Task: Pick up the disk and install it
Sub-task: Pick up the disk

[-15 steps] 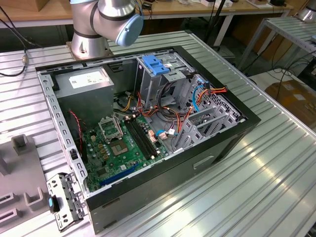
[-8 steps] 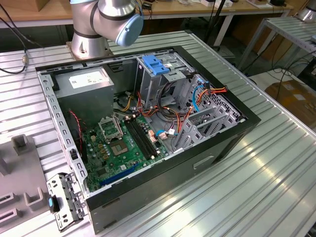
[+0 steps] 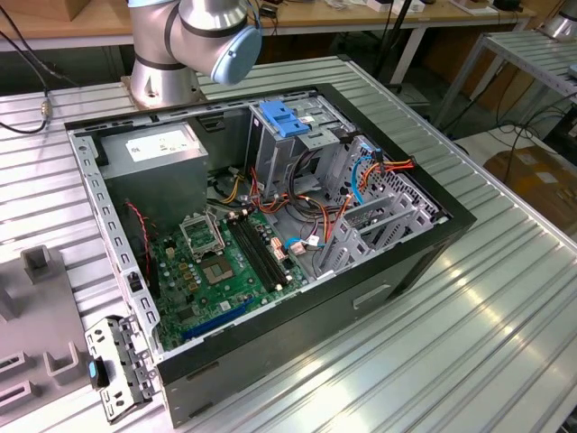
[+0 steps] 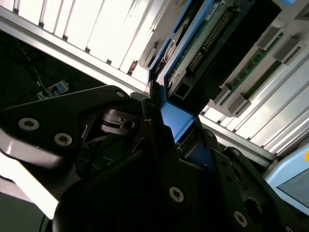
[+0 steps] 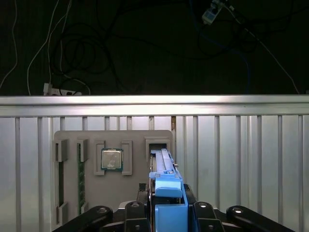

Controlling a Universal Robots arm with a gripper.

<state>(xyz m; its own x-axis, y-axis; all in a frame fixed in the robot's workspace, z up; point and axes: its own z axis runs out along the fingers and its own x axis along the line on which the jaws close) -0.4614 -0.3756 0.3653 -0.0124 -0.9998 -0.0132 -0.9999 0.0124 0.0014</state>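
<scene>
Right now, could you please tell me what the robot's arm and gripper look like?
The arm has thick silver metal joints, one closed by a rounded pale blue cap, and stands on a round silver base. The gripper, seen in both wrist views, is black, built of flat linked bars fastened with silver screws.

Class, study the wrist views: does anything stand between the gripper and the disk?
Nothing visible does. In the first wrist view the gripper sits right at the disk, which stands on edge in a slot of the grey holder. No other part lies between them.
</scene>
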